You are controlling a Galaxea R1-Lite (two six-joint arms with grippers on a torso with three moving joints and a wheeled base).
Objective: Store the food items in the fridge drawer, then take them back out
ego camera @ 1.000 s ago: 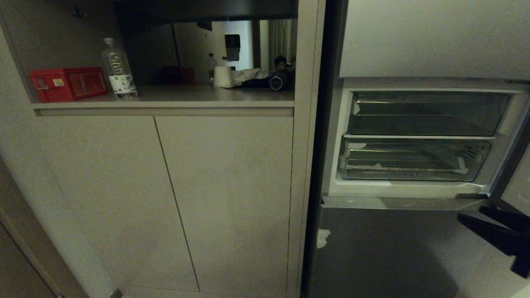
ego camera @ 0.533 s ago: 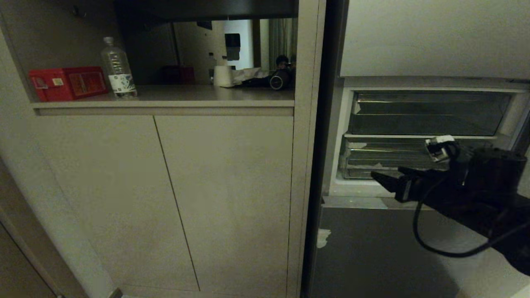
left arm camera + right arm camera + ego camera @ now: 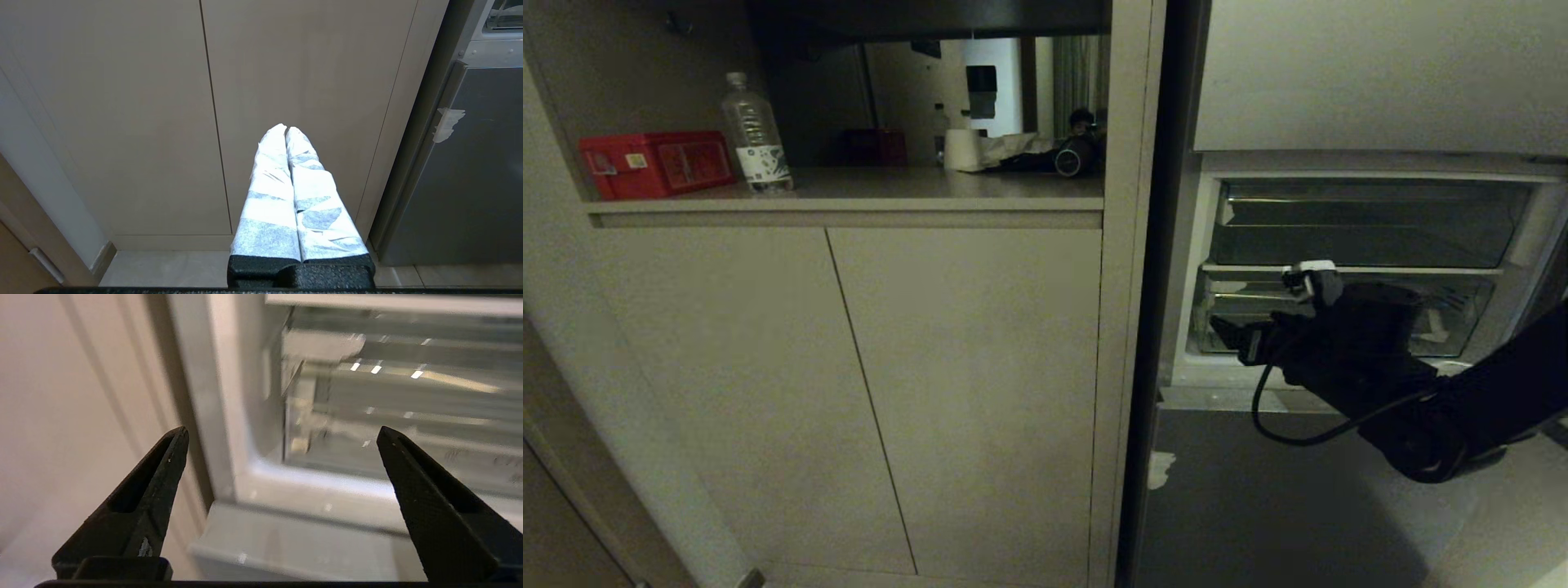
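Note:
The fridge stands open with two clear bins closed inside. The lower bin, with ribs on its floor, is the fridge drawer (image 3: 1347,322). My right gripper (image 3: 1229,335) hangs in front of that drawer's left end, just above the white sill, pointing left and in. In the right wrist view the right gripper (image 3: 282,430) is open wide with nothing between its black fingers, and the fridge drawer (image 3: 392,416) lies beyond them. No food items are in view. My left gripper (image 3: 286,130) is shut and empty, parked low before the cabinet doors.
A smooth upper bin (image 3: 1368,224) sits above the drawer. A grey lower fridge door (image 3: 1258,490) is shut below the sill. Left of the fridge are beige cabinet doors (image 3: 964,392) and a shelf with a red box (image 3: 654,165) and a water bottle (image 3: 756,139).
My right arm came in from the lower right corner and swung left, to the front of the lower drawer. Its jaws spread wider. The left arm has not moved.

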